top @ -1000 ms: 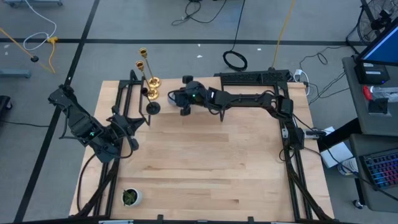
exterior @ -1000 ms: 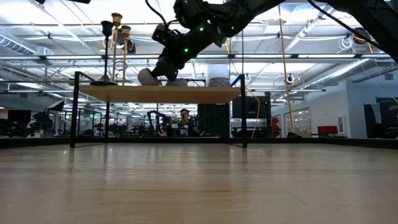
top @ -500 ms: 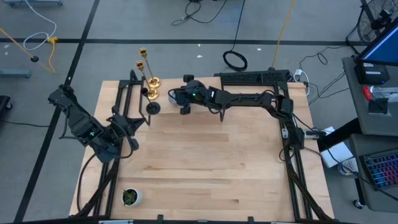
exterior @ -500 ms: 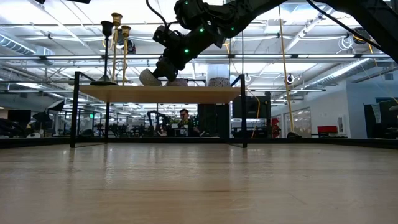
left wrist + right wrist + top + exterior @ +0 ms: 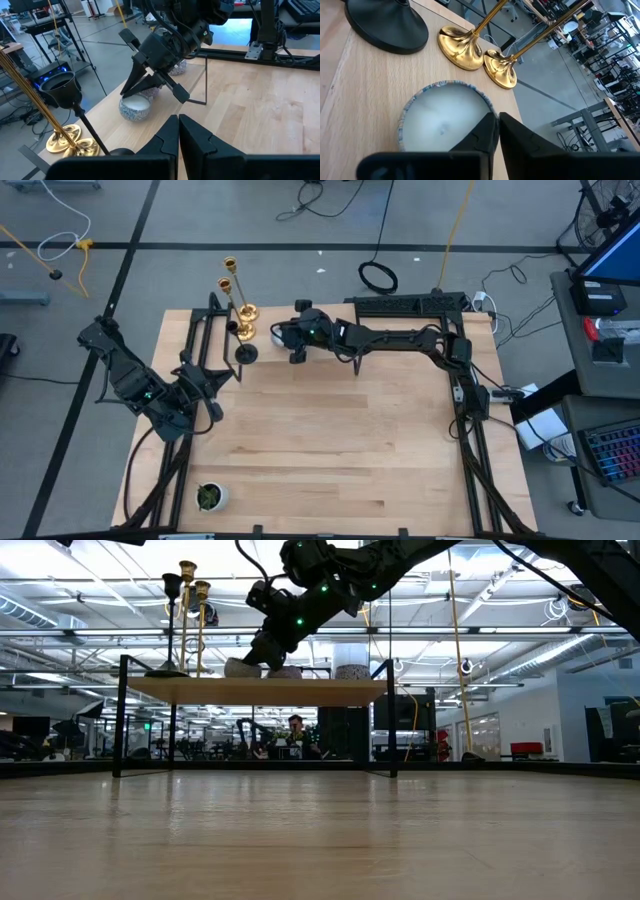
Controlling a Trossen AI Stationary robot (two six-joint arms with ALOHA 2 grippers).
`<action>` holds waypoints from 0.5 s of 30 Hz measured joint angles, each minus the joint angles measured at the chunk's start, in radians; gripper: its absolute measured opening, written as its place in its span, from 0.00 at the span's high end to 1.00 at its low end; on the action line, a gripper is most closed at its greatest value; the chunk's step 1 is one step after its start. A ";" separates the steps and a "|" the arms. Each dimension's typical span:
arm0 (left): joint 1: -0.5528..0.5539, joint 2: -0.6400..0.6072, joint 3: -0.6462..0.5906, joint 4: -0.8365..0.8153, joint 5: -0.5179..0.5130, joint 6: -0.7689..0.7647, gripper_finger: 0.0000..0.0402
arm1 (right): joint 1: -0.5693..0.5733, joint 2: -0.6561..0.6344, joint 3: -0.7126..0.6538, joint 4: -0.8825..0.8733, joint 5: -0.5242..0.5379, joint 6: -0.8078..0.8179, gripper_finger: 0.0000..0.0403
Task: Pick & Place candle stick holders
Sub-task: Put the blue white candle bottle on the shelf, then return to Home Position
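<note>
the two gold candlesticks (image 5: 244,313) and the black one (image 5: 245,352) stand grouped at the bench's (image 5: 350,440) far left edge; the right pincer (image 5: 150,85), fingers spread narrowly, is over a tealight cup (image 5: 135,107) just beside them, seemingly just set down; other cups sit close behind; the left pincer (image 5: 178,131) waits, pressed together.

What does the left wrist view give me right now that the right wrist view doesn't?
Only the left wrist view shows the right gripper from outside, over one tealight cup with another cup behind it, and the black candlestick's cup top. The right wrist view looks more closely down into that tealight cup's white wax and shows more of the black candlestick's round base. Both show the gold candlestick bases and the wooden table.
</note>
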 joint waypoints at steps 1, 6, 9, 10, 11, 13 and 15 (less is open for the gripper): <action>0.000 0.000 0.000 0.000 0.000 0.000 0.95 | 0.000 0.000 0.000 0.000 0.000 0.002 0.93; 0.000 0.000 0.000 0.000 0.000 -0.001 0.95 | 0.000 0.000 0.000 0.001 0.000 0.025 0.82; 0.000 0.000 0.000 0.000 0.000 -0.015 0.95 | 0.000 0.000 -0.001 0.000 0.000 0.023 0.74; 0.000 0.000 0.000 0.000 0.000 -0.016 0.95 | 0.000 0.000 -0.001 0.001 0.000 0.023 0.71; 0.000 0.000 0.000 0.000 0.000 -0.017 0.95 | 0.000 0.000 -0.001 0.001 0.000 0.022 0.69; 0.000 0.000 0.000 0.000 0.000 -0.018 0.95 | 0.003 0.000 -0.001 0.002 0.000 0.014 0.66; 0.000 0.000 0.000 0.000 0.000 -0.018 0.95 | 0.007 -0.007 -0.001 0.002 0.000 0.014 0.64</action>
